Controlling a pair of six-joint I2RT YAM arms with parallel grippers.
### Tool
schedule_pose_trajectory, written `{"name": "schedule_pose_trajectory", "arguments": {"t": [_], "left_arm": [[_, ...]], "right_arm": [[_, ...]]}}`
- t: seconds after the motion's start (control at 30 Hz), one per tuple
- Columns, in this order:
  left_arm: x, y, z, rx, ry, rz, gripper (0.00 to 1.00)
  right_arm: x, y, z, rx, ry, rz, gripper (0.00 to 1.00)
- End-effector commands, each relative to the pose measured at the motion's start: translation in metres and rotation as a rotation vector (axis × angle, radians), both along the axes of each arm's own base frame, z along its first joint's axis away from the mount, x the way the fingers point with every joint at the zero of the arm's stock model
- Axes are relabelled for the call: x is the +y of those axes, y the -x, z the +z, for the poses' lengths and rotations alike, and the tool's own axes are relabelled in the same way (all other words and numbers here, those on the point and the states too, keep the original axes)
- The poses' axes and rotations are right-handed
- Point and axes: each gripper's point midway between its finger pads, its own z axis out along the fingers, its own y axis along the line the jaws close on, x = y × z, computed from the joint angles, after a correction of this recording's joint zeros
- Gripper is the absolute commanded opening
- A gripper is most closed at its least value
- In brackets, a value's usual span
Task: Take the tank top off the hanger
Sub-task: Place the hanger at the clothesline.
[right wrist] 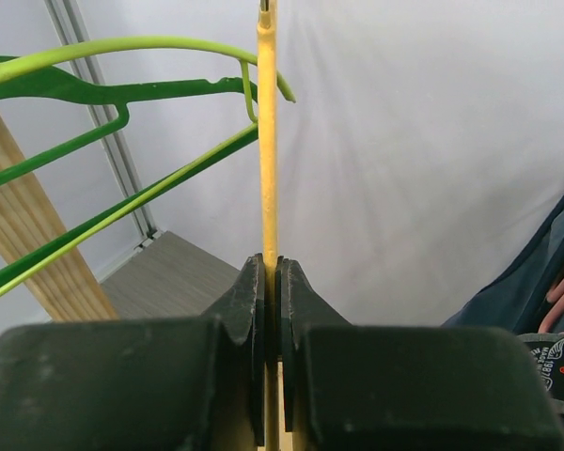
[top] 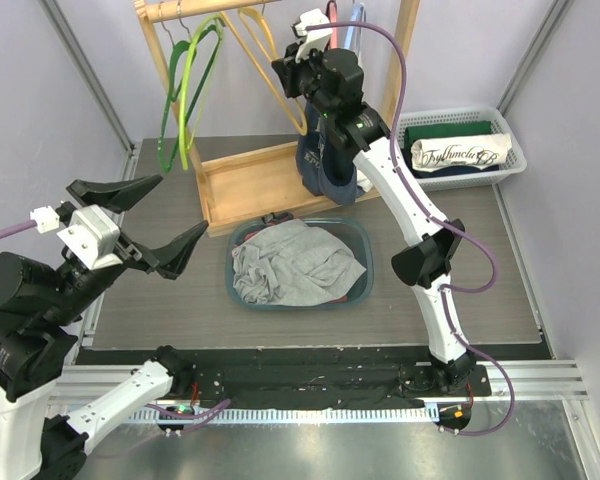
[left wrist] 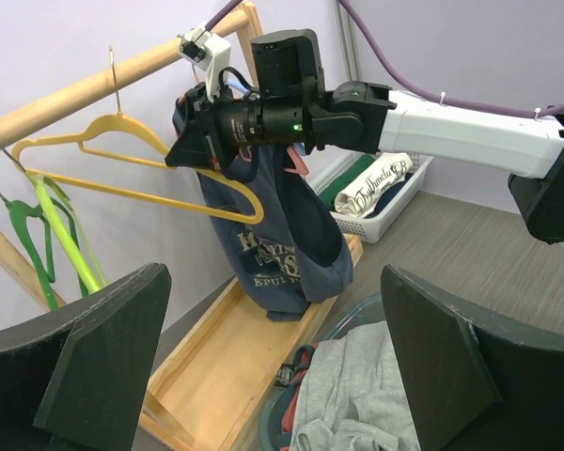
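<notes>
A navy tank top (top: 325, 165) (left wrist: 282, 244) with pale lettering hangs from the wooden rack, its hem just above the rack's base tray. A yellow hanger (top: 270, 45) (left wrist: 122, 127) (right wrist: 267, 141) hangs beside it, its right end lying against the cloth. My right gripper (top: 283, 75) (left wrist: 185, 150) (right wrist: 271, 268) is shut on that hanger's thin bar, right next to the tank top (right wrist: 545, 272). Whether the tank top still sits on this hanger I cannot tell. My left gripper (top: 178, 207) (left wrist: 274, 271) hovers wide open and empty, in front of the rack's left end.
Green hangers (top: 185, 90) (left wrist: 47, 235) (right wrist: 94, 85) hang further left on the rod (top: 200, 10). In front of the rack's wooden tray (top: 250, 180) is a teal basin (top: 230, 270) holding grey clothing (top: 295, 262). At the back right a white basket (top: 510, 135) holds folded clothes.
</notes>
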Motion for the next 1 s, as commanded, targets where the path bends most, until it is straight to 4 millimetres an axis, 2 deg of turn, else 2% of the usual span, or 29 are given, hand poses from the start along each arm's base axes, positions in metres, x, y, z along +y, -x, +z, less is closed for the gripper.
{"name": "schedule_pose_trajectory", "arguments": {"t": [0.0, 0.2, 0.47, 0.77, 0.8, 0.87, 0.9, 0.97], "left_arm": [[0.003, 0.003, 0.014, -0.035, 0.056, 0.004, 1.00], [0.004, 0.002, 0.014, -0.039, 0.065, 0.008, 1.00], [0.004, 0.001, 0.011, -0.042, 0.075, 0.013, 1.00], [0.005, 0.002, 0.011, -0.041, 0.091, 0.011, 1.00], [0.004, 0.002, 0.011, -0.041, 0.091, 0.011, 1.00], [0.004, 0.001, 0.011, -0.040, 0.094, 0.011, 1.00], [0.003, 0.001, 0.011, -0.040, 0.095, 0.009, 1.00], [0.003, 0.001, 0.011, -0.043, 0.096, 0.009, 1.00]], "right_arm": [[-0.006, -0.005, 0.018, -0.045, -0.058, -0.010, 0.01], [0.001, -0.005, -0.007, 0.020, -0.009, 0.022, 0.01], [-0.001, 0.003, -0.010, 0.050, 0.010, 0.025, 0.01], [0.006, 0.011, -0.028, 0.099, 0.071, 0.031, 0.01], [0.017, 0.020, -0.027, 0.091, 0.084, 0.049, 0.01], [0.018, 0.022, -0.028, 0.078, 0.113, -0.010, 0.01], [0.031, 0.032, -0.026, 0.054, 0.142, -0.001, 0.01], [0.038, 0.038, -0.027, 0.046, 0.160, -0.023, 0.01]]}}
